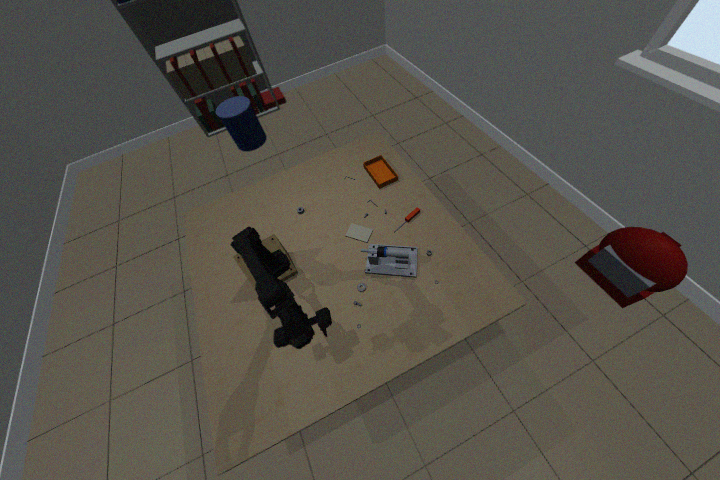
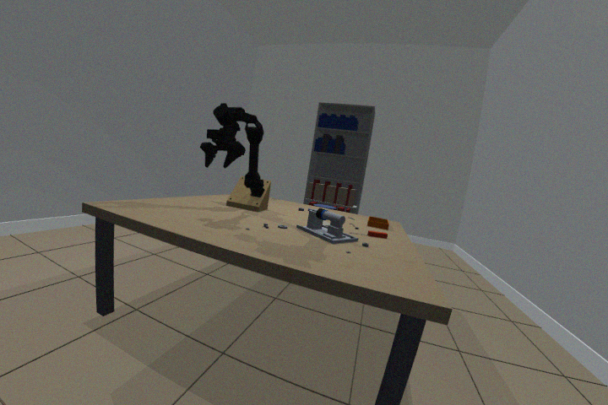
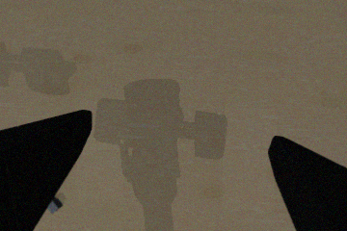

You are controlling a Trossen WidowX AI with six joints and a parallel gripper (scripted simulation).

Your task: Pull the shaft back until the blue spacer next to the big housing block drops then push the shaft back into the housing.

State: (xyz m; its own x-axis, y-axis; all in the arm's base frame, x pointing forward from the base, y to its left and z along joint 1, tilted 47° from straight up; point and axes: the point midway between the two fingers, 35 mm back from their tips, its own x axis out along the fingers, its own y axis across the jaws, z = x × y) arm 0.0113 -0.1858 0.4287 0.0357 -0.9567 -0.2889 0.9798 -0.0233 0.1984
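The grey fixture's base plate (image 1: 392,273) (image 2: 345,240) lies on the table. A pale cylindrical housing (image 1: 396,253) (image 2: 333,217) lies along it. The thin shaft (image 1: 363,250) (image 2: 311,210) sticks out at the end toward the arm's base, above a support block (image 1: 374,259) (image 2: 313,220). A dark ring and a blue band (image 1: 385,252) sit on the line of the shaft, against the housing; single spacers are too small to tell apart. My gripper (image 2: 216,166) (image 3: 182,132) is open and empty, high above the table, off to the side of the fixture, pointing down.
An orange tray (image 1: 380,172) (image 2: 377,223) and a red-handled screwdriver (image 1: 412,215) (image 2: 377,234) lie beyond the fixture. A pale card (image 1: 359,232), a washer (image 1: 359,289), nuts (image 1: 300,210) and small bolts lie around it. The wrist view shows a small part (image 3: 54,205) beside one finger.
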